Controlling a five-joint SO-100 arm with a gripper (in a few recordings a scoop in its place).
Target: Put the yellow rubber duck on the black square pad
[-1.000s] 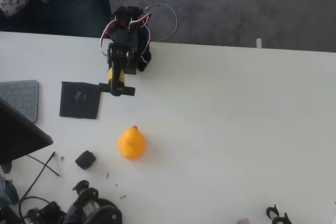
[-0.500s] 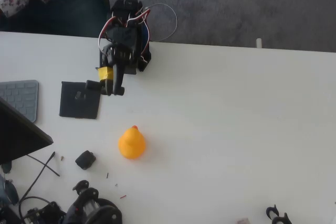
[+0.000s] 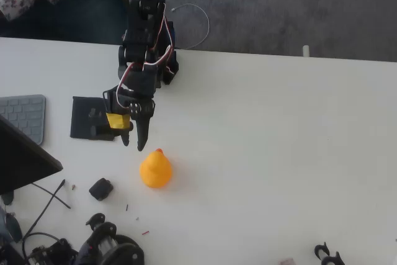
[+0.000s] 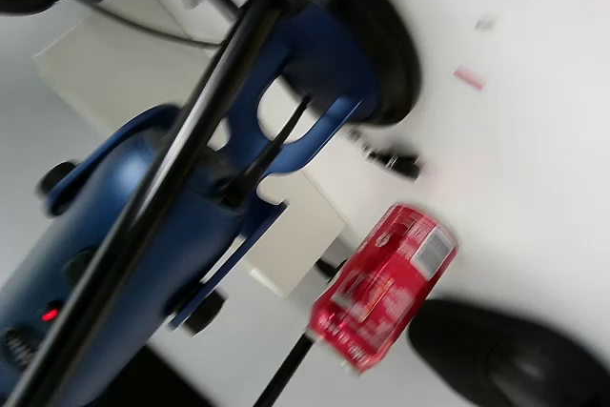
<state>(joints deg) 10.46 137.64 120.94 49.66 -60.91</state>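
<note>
White table point(image 3: 279, 153): yellow rubber duck point(image 3: 155, 169) is seen near black square pad point(image 3: 90, 118); pincer point(image 3: 133, 141) is held narrowly parted, empty, just above duck.

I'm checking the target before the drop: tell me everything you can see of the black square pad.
In the overhead view the black square pad is a thin, flat, matte black square lying on the white table, left of centre, with a small grey mark near its middle. Its edges sit slightly askew to the table's edge. The arm's gripper overlaps its right side, hiding that edge. A grey keyboard lies apart to its left; the yellow rubber duck stands apart, below and to the right. Nothing visibly rests on it.
</note>
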